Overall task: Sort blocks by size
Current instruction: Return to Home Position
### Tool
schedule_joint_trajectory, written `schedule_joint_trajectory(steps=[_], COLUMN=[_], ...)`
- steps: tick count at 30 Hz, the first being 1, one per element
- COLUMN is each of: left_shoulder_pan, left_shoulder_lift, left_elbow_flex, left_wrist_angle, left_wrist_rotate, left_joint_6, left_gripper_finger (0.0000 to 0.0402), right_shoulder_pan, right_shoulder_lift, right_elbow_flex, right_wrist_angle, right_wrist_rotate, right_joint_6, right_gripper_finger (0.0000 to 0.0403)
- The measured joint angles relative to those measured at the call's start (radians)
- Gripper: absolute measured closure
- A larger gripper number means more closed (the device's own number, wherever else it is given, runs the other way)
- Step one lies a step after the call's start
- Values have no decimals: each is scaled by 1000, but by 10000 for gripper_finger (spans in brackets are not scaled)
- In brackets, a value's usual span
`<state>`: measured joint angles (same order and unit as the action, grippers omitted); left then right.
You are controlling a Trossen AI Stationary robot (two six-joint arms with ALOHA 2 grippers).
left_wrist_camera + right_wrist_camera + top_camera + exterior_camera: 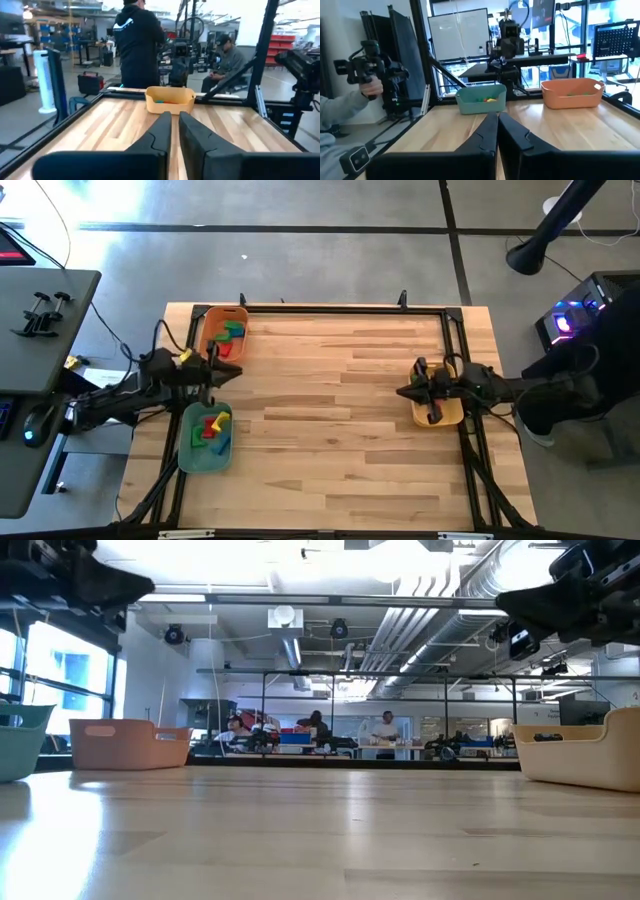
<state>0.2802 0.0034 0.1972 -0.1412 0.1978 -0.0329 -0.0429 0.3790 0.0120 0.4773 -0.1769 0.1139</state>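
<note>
You have three trays on the table (340,440) and two arms, one at each side of it. The orange tray (206,320) sits at the table's back-left corner. The teal tray (188,445) is on the same left edge, nearer the low camera. The yellow tray (452,418) is at the middle of the right edge.

Every one of the blocks (228,336) you can see lies inside a tray. The orange tray holds a crowded cluster in green, blue and red, too tightly packed to count exactly. The teal tray shows at least four: one red, one yellow, one green, one blue. The right arm covers the yellow tray from above. The left wrist view shows only a sliver of blue-green over its rim, so you cannot count there.

The left gripper (212,376) hangs above the table's left edge, in the gap between the orange and teal trays. It is beside both clusters and touches neither. Its fingers (162,132) are drawn together with a thin slit between them and hold nothing.

The right gripper (408,392) hovers just inside the table's right edge, over the yellow tray's inner rim. Its fingers (485,135) are pressed together and empty. In the low view both arms sit well above the tabletop.
</note>
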Motion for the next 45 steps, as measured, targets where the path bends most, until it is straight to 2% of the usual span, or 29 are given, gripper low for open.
schedule_joint_trajectory(steps=[4,8,14,22,25,31,42,45], left_shoulder_pan=[-40,-90,-156,-205,-206,-206,-205,-205], left_shoulder_lift=[1,1,1,1,1,3,3,3], left_elbow_flex=[-92,-185,-185,-185,-185,-185,-185,-185], left_wrist_angle=[187,349,308,222,221,213,212,212], left_wrist_rotate=[1,-40,-112,-116,-116,-117,-116,-116], left_joint_6=[-18,-35,-26,-26,-37,-199,-209,-209], left_gripper_finger=[399,399,401,401,401,401,401,401], right_shoulder_pan=[0,2,50,143,151,150,150,155], right_shoulder_lift=[-43,-49,-45,-45,-45,-45,-45,-87], right_elbow_flex=[0,2,-2,-2,-2,-2,-2,-3], right_wrist_angle=[-3,-32,-82,-85,-85,-106,-209,-280], right_wrist_rotate=[4,10,46,187,193,193,193,193], right_joint_6=[23,87,65,8,11,17,17,17], right_gripper_finger=[402,402,402,402,402,402,402,402])
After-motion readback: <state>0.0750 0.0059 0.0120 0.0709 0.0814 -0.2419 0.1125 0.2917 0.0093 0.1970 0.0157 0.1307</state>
